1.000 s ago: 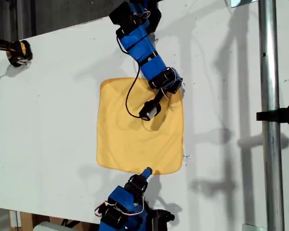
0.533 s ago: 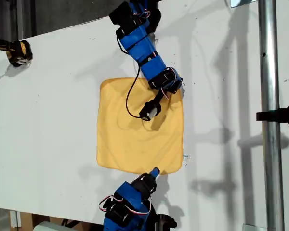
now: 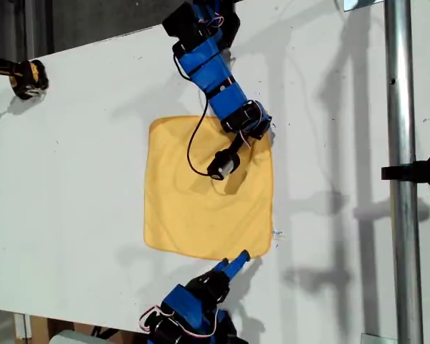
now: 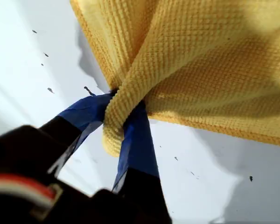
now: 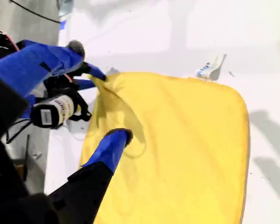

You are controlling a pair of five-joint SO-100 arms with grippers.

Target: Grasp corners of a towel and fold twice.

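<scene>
Towel (image 3: 201,208) of soft yellow-orange microfibre, square with rounded edges, lies spread almost flat at the centre of a white tabletop (image 3: 79,179) in the exterior view. My first gripper (image 3: 236,261), wrapped in blue tape, reaches in from the bottom of that view and meets the cloth's lower edge just beside its lower right corner (image 3: 266,249). The first wrist view shows its jaws clamped narrowly on a bunched fold of the fabric, raised a little off the tabletop. My second gripper (image 5: 97,93) belongs to the blue arm entering from the top of the exterior view, above the cloth's upper right part. Its jaws stand spread wide with nothing between them; whether they touch the fabric cannot be told. A small white tag (image 3: 277,233) sticks out from the cloth's right edge in the exterior view.
</scene>
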